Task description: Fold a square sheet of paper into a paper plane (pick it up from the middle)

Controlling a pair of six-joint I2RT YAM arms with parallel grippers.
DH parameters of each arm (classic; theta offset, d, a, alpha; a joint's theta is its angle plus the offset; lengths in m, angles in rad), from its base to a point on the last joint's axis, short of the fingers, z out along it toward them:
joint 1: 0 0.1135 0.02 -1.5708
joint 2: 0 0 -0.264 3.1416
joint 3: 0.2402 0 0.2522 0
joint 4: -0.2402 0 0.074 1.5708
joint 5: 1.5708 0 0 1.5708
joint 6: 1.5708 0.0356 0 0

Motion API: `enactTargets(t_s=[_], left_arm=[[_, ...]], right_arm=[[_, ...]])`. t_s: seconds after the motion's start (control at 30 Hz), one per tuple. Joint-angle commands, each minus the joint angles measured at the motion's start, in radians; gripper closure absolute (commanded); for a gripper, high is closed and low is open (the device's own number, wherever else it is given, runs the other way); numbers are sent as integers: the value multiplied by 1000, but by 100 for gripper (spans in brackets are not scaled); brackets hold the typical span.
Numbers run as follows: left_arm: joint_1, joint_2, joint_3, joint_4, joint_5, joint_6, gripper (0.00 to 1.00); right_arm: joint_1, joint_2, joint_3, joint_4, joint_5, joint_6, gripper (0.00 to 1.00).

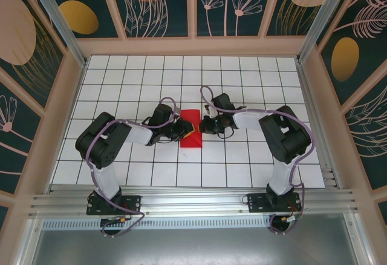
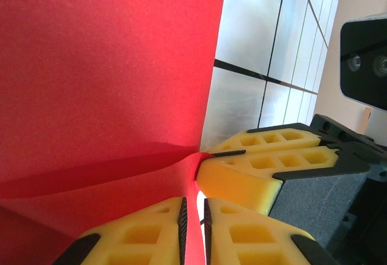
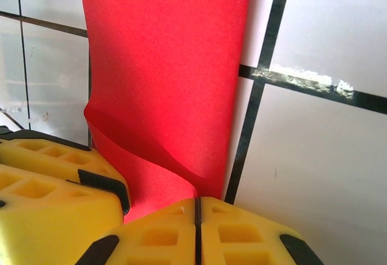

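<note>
The square sheet of paper (image 1: 192, 120) is bright red and lies mid-table as a narrow upright strip. In the left wrist view the sheet (image 2: 109, 65) curves down to a crease and a thin flap of it runs between my left gripper's (image 2: 193, 235) yellow pads. My left gripper (image 1: 186, 132) is at the strip's lower left. My right gripper (image 1: 204, 126) meets the strip's right edge. Its jaws (image 3: 197, 207) are shut on the curled lower edge of the sheet (image 3: 163, 65). The two grippers' fingertips (image 2: 266, 162) nearly touch. The paper plane is out of view.
The white tiled table (image 1: 242, 77) with black grid lines spreads all round the paper. Patterned walls with pink frames close it in at the back and sides. A metal rail (image 1: 193, 201) carrying both arm bases runs along the near edge.
</note>
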Motion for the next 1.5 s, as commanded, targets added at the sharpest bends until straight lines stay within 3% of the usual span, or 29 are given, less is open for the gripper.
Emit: enactTargets(t_s=[0.0,0.87,1.47], left_arm=[[-5,16,14,-15,-7,24,81],[-5,34,22,-74,-47,21,83],[-5,45,39,-135,-68,38,84]], right_arm=[[-8,-1,31,-6,12,-28,91],[-9,33,41,-21,21,-28,90],[-8,-50,51,-49,59,-13,81]])
